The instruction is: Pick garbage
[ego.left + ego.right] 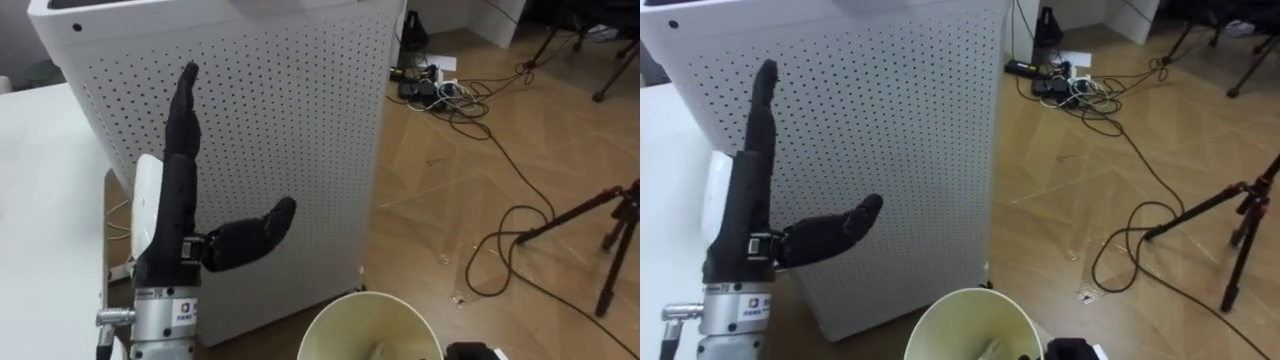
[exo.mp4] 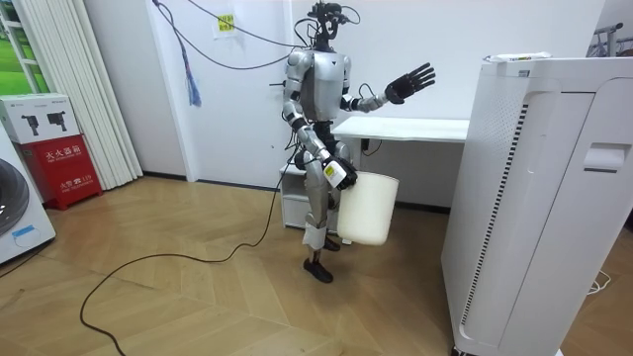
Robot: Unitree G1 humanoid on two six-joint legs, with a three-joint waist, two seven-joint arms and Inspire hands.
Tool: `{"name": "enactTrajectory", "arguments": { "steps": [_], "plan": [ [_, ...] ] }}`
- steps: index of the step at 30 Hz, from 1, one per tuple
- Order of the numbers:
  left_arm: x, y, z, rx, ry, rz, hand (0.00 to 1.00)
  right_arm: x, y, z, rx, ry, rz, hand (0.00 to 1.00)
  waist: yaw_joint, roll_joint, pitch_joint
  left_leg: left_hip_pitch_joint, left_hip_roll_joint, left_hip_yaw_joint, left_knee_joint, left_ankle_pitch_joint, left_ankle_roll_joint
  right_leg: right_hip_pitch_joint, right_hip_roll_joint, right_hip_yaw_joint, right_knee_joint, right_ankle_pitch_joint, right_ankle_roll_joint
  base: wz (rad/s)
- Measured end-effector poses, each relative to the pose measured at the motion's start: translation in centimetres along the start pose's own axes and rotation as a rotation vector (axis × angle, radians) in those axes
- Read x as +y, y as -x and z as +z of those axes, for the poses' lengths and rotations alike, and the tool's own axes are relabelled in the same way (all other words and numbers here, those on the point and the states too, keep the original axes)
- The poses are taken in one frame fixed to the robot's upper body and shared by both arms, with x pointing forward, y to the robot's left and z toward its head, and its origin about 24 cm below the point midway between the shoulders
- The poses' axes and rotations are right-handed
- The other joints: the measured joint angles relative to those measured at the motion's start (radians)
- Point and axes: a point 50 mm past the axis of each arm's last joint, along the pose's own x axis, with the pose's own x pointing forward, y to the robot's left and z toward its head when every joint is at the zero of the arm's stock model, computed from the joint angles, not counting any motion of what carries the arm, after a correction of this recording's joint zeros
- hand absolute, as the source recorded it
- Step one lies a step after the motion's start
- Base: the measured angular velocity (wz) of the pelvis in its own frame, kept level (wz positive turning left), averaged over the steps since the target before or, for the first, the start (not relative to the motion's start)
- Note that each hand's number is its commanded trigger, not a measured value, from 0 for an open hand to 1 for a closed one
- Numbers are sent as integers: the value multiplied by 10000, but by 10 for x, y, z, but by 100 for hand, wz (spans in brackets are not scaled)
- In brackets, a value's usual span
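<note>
Garbage worth the name is hard to find: the nearest candidates are a few pale scraps (image 1: 459,298) on the wooden floor, beside the loop of black cable (image 1: 500,230), too small for you to tell their kind or long axis. They lie low and to the robot's right front, just past the rim of the cream waste bin (image 1: 350,318). Something pale sits inside the bin, but you cannot identify it.

Your left hand (image 1: 170,215) is raised high against the perforated side of the white air purifier (image 1: 290,130), near the right edge of the white desk (image 1: 50,200). Its fingers are straight and pointing up, the thumb is splayed wide, and it holds nothing. It is well apart from the scraps, both in height and across the body.

Your right hand (image 2: 338,175) carries the bin at the hip, off the floor; its grip on the rim cannot be made out. That side is nearer the scraps but occupied, so the free left hand would likely have to come down and across.
</note>
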Motion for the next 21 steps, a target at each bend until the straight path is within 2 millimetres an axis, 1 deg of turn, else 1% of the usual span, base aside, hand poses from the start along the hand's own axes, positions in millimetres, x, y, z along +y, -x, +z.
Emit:
{"name": "enactTrajectory", "arguments": {
  "steps": [2, 4, 5, 6, 7, 8, 9, 10, 11, 12, 13, 14, 15, 16, 17, 18, 19, 20, 21],
  "plan": [
    [4, 0, 0, -66, -176, 155, 0, 2, 0, 1, -22, 112, 271, 100, 5, 6, 9, -31, 32, 76, 255, -30, -50, 1, 11, -52, 95, -32, -59, -20],
    [7, 4, -3, -16, -570, 133, 0, 4, 0, 0, -3, 128, 461, 100, 189, -33, 24, -115, 46, 290, 1044, -55, -89, 73, -31, -90, 341, -211, -215, -40],
    [8, 6, -4, -8, -666, 99, 0, 3, 0, 0, -6, 123, 439, 100, 190, -44, 43, -398, 63, 238, 1866, -56, -91, 174, -48, 39, 339, -347, -250, -24],
    [7, 6, -4, -19, -665, 83, 0, 3, 0, 0, -5, 130, 425, 100, 174, -47, 76, -674, 85, 155, 2455, -51, -92, 247, -62, 175, 370, -447, -325, 0],
    [7, 6, -3, -108, -595, 83, 0, 3, 1, -1, 24, 109, 391, 100, 151, -194, 174, -1195, 5, -296, 3393, -89, -176, 303, -24, 579, 527, -647, -303, 8],
    [7, 6, -2, -172, -523, 80, 0, 3, 1, -2, 55, 74, 358, 100, 165, -172, 159, -1417, -162, -610, 3370, -124, -165, 340, 21, 822, 572, -734, -256, 21],
    [4, 6, 2, -396, -316, 40, 0, 2, 2, -4, 101, 43, 218, 100, 136, -214, 186, -1994, -492, -1035, 3078, -117, -181, 376, 88, 1262, 591, -799, -263, 19],
    [2, 7, 4, -584, -96, 67, 0, -2, 3, -5, 139, 114, 40, 100, 172, -242, 202, -2537, -737, -1207, 2474, 63, -186, 374, 93, 1571, 619, -845, -234, 11],
    [2, 8, 5, -642, -24, 87, 0, -4, 3, -6, 183, 160, -27, 100, 211, -228, 193, -2730, -825, -1251, 2054, 270, -213, 369, 99, 1672, 626, -858, -213, -16],
    [2, 9, 6, -765, -39, 70, 0, -7, 5, -8, 276, 279, -44, 100, 359, -130, 132, -3002, -841, -1488, 1033, 754, -168, 375, 190, 1748, 650, -901, -176, -31],
    [2, 10, 6, -865, -234, -16, 0, -8, 8, -13, 446, 280, -64, 100, 480, -38, 77, -3112, -738, -1803, 466, 1333, -68, 408, 336, 1766, 693, -1038, -142, -34],
    [2, 11, 6, -862, -323, -48, 0, -6, 10, -17, 541, 234, -36, 100, 506, 53, -14, -3055, -717, -1857, 444, 1540, -57, 478, 358, 1711, 742, -1136, -121, -27],
    [3, 11, 6, -868, -363, -21, 0, -3, 11, -19, 609, 151, 41, 100, 476, -48, -36, -2906, -743, -1772, 405, 1795, 70, 640, 274, 1400, 937, -1375, -24, -5],
    [3, 11, 5, -868, -378, 23, 0, -1, 12, -20, 618, 70, 58, 100, 397, -216, 27, -2792, -766, -1502, 462, 1897, 124, 681, -63, 1064, 1177, -1633, 97, 7],
    [3, 11, 6, -867, -365, 19, 0, -2, 12, -20, 633, -17, -1, 100, 354, -273, 46, -2749, -778, -1417, 549, 1912, 123, 691, -198, 967, 1226, -1726, 126, 5],
    [4, 10, 7, -963, -436, 30, 0, -3, 13, -21, 650, -47, -94, 100, 372, -405, 33, -2711, -790, -1211, 685, 1903, 138, 711, -294, 997, 1370, -1932, 208, -6],
    [5, 8, 9, -1127, -486, 117, 0, -4, 12, -20, 611, -31, -173, 100, 403, -432, 16, -2747, -812, -1115, 926, 1837, 241, 763, -400, 913, 1448, -2092, 261, -10],
    [5, 8, 11, -1246, -571, 124, 0, -4, 12, -20, 620, -23, -188, 100, 417, -440, 10, -2753, -846, -1107, 1042, 1763, 356, 814, -450, 882, 1456, -2168, 285, 0],
    [6, 6, 14, -1454, -635, 137, 0, -4, 12, -20, 627, -34, -214, 100, 419, -478, 27, -2688, -999, -1133, 1207, 1654, 518, 938, -583, 855, 1578, -2325, 402, 4]
  ]
}}
